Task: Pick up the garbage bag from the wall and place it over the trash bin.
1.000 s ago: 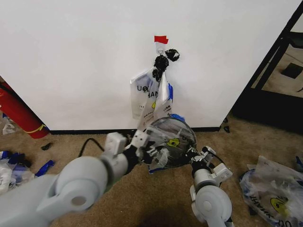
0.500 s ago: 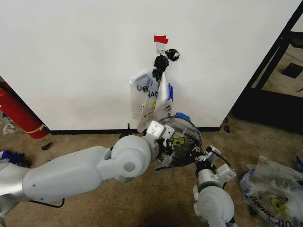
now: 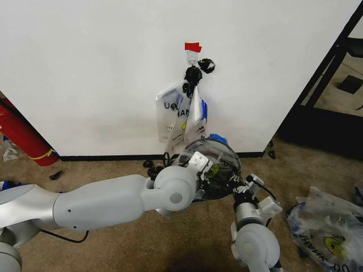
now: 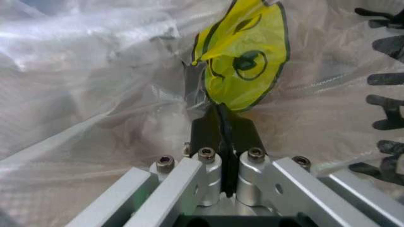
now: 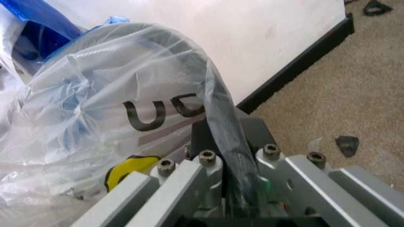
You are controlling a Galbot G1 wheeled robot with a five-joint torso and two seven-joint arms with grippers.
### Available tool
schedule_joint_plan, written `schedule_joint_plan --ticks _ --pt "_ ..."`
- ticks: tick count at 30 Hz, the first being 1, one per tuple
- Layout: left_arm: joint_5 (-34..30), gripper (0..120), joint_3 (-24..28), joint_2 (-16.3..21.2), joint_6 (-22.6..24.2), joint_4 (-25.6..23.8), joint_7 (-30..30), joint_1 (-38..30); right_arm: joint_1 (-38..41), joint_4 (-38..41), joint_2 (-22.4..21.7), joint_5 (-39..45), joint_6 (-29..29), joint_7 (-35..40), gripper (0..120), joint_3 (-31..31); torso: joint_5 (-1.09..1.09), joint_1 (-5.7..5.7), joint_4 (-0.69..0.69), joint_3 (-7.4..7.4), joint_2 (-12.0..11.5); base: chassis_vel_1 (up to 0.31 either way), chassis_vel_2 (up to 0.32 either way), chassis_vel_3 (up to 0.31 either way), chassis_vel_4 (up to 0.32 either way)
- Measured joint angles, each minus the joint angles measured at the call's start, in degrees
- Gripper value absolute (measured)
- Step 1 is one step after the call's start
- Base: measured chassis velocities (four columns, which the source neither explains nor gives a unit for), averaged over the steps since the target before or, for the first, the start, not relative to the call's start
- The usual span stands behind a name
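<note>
My left gripper (image 4: 222, 124) has its black fingers pressed together on a fold of the thin translucent whitish garbage bag with yellow smiley print (image 3: 218, 161), just below the smiley. My right gripper (image 5: 222, 142) is likewise clamped, pinching the film against what looks like the dark rim of the small round black mesh trash bin (image 5: 208, 80). In the head view the bag is draped over the bin's mouth, near the black baseboard of the plain white wall (image 3: 85, 68), with both my grippers at the bin's sides. More printed bags (image 3: 181, 116) hang on the wall from a hook under a strip of red tape (image 3: 193, 46).

Risks, as I judge them:
- The film is thin; pulling my two pinches apart could tear it at the fold.
- The bin is light and stands free on the carpet; a sideways tug from my right grip could tip or drag it.
- The bag is wider than the bin, so on release the slack could slide off the rim.
</note>
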Motion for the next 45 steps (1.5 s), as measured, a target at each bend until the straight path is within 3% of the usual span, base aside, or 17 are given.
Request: schedule_joint_plan --ticks 15,26,36,42,45 --pt "0.68 0 1.88 -2.93 -0.09 4.44 0.02 0.56 -0.36 0.33 0.17 -0.51 0.04 -0.2 0 -1.21 0.0 0.0 -0.01 0.0 0.0 0.0 0.0 0.0 0.0" --pt "1.25 0 0.98 -2.38 -0.11 3.64 0.16 -0.6 -0.11 -0.34 0.07 -0.57 0.2 -0.36 0 -0.93 0.0 0.0 0.0 0.0 0.0 0.0 0.0 0.0 0.0" --pt "4.62 0 1.46 -6.25 -0.12 8.8 0.36 0.16 -0.93 0.81 0.5 -0.79 0.22 -0.37 0 -2.08 0.0 0.0 -0.01 0.0 0.0 0.0 0.0 0.0 0.0" --pt "4.74 0 1.75 -5.55 -0.12 8.89 0.37 0.19 -0.92 0.83 0.27 -0.78 0.23 -0.35 0 -1.54 0.0 0.0 -0.01 0.0 0.0 0.0 0.0 0.0 0.0" --pt "4.73 0 1.48 -2.88 -0.12 6.82 0.38 -0.08 -0.61 0.54 0.19 -0.68 0.24 -0.31 0 -0.94 0.0 0.0 0.02 0.0 0.0 0.0 0.0 0.0 0.0"
